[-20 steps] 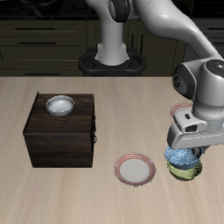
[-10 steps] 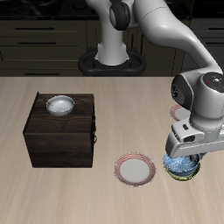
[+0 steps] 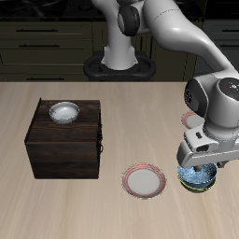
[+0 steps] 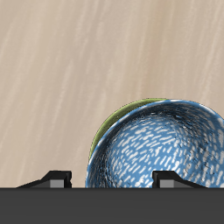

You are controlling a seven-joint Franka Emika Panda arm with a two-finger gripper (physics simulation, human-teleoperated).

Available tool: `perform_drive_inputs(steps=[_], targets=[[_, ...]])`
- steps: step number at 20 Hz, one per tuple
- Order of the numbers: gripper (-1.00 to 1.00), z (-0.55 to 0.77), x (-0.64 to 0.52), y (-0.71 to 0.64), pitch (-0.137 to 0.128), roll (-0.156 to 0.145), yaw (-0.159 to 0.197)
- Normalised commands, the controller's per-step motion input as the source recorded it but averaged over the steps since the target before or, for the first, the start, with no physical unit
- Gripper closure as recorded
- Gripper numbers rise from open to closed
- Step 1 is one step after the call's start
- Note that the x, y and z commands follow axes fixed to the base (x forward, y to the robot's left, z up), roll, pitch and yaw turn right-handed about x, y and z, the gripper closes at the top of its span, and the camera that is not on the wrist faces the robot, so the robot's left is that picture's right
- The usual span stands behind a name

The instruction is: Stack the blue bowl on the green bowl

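Exterior view: blue bowl (image 3: 195,175) sitting low inside the green bowl (image 3: 197,184), near the table's front edge, just beside a pink-rimmed white plate (image 3: 145,181). Gripper (image 3: 200,162) directly above, fingers straddling the blue bowl's rim; whether actually clamped on it or slightly slack, cannot tell. Wrist view: blue bowl (image 4: 161,147) nearly covering the green bowl (image 4: 111,125), only a thin olive crescent showing along one side, with the two fingertips (image 4: 58,179) at the frame's edge. Farther off, a dark wooden box (image 3: 65,140) on the table (image 3: 37,201), with a white bowl (image 3: 63,112) on top. Second pink-rimmed plate (image 3: 191,120) partly hidden behind the arm.
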Motion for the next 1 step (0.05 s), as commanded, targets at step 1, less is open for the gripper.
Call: perform_drive_inputs(steps=[1], targets=[[-1.0, 0.1, -0.14, -0.03, -0.011, -0.014, -0.003]])
